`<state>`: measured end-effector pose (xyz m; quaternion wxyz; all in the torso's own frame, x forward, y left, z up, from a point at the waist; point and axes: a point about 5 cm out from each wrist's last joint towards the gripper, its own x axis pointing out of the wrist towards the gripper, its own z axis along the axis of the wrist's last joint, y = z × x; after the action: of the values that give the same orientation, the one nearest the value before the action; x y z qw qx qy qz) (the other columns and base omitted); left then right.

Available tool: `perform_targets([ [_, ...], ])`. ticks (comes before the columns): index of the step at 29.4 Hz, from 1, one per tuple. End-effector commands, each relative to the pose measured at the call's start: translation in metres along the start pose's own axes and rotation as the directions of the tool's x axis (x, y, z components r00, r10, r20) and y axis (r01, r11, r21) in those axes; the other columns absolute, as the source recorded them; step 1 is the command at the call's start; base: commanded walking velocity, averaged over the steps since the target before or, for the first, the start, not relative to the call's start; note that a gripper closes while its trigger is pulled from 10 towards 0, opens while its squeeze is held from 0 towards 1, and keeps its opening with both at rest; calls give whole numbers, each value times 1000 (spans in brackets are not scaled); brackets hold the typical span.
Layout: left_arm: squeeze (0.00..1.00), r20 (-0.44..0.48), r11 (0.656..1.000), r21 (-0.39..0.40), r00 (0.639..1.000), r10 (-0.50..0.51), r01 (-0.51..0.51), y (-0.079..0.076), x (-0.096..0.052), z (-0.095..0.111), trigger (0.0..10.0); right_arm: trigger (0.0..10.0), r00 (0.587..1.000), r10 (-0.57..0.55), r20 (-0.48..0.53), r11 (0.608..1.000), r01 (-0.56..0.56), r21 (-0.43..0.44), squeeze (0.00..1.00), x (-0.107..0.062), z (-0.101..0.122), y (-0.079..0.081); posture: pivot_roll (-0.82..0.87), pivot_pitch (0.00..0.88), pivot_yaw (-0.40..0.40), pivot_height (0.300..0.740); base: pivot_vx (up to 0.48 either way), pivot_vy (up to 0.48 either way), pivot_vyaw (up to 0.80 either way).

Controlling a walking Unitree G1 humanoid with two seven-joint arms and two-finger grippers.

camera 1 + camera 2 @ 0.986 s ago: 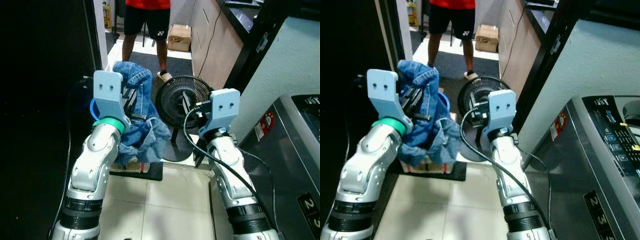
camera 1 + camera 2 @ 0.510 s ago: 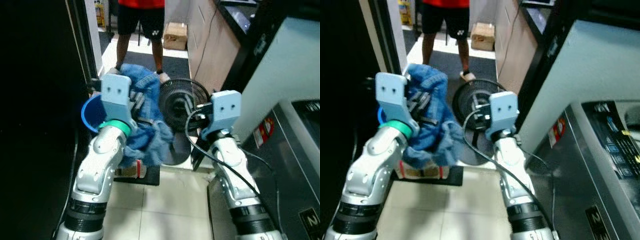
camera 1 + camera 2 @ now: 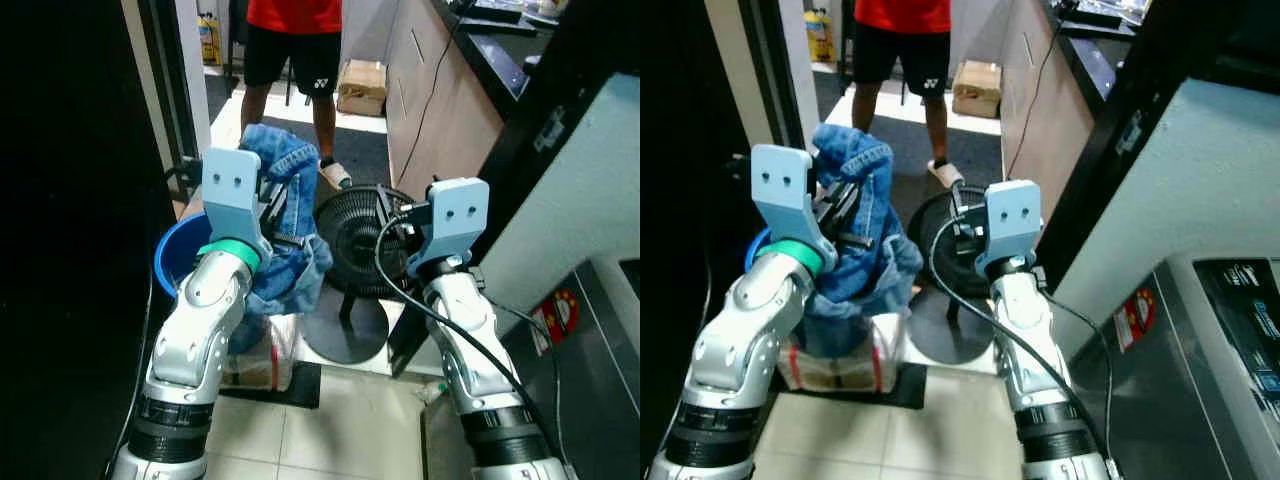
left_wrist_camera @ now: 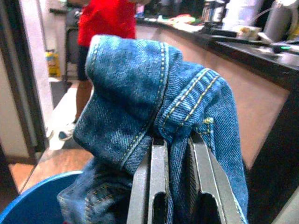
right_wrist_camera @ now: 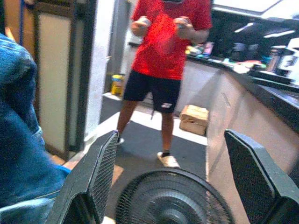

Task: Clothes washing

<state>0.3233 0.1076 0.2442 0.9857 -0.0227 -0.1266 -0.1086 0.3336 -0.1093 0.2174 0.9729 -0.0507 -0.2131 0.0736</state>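
A: Beside the washer (image 3: 600, 390), at the near right, your robot stands with the left gripper (image 4: 172, 154) raised at chest height, fingers nearly closed on a fold of jeans (image 3: 285, 225).

B: Where does the garment hang?

A: It drapes over and down from that gripper, above a blue basket (image 3: 180, 260) at the left, with a fan (image 3: 365, 230) just to its right. A person (image 3: 293, 40) in a red shirt stands far back in the doorway.

B: And your right gripper (image 5: 170, 154)?

A: Spread wide and holding nothing, pointed toward the fan and the person.

B: Which step is this?

A: By the look of it, the carry: the jeans are out of the machine and not yet in the basket. The washer's lid cannot be seen from here, so you cannot tell whether it stands open.

B: What does the next move call for?

A: Likely a move on to the blue basket, keeping the hanging denim away from the fan and its cord, then lowering the jeans into the basket before you release.
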Motion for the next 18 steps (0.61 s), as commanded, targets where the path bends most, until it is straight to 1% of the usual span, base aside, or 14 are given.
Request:
perform_targets([
  [1,0,42,1000,1,999,-9,9,-1,0,7,10000,10000,1000,2,-12,1000,-2,-4,0,-2,-3,0,89,44,-34,740,480,0,0],
  [7,0,32,1000,1,999,-8,8,-1,0,6,10000,10000,1000,-5,-19,1000,5,-2,0,-2,-5,-1,89,43,-32,740,325,0,0],
  [15,0,26,1000,0,1000,-7,7,-1,0,5,10000,10000,1000,-17,-19,1000,17,-5,0,-1,-4,-3,87,41,-32,740,297,0,-427],
  [16,0,24,1000,-2,1000,-6,6,-1,0,4,10000,10000,1000,-19,-16,1000,19,-8,0,-1,-4,-4,87,41,-32,740,296,0,0],
  [18,0,12,1000,-1,1000,-10,10,-1,1,2,10000,10000,1000,-19,-10,1000,19,-21,0,-1,-3,-5,88,34,-23,740,0,0,0],
])
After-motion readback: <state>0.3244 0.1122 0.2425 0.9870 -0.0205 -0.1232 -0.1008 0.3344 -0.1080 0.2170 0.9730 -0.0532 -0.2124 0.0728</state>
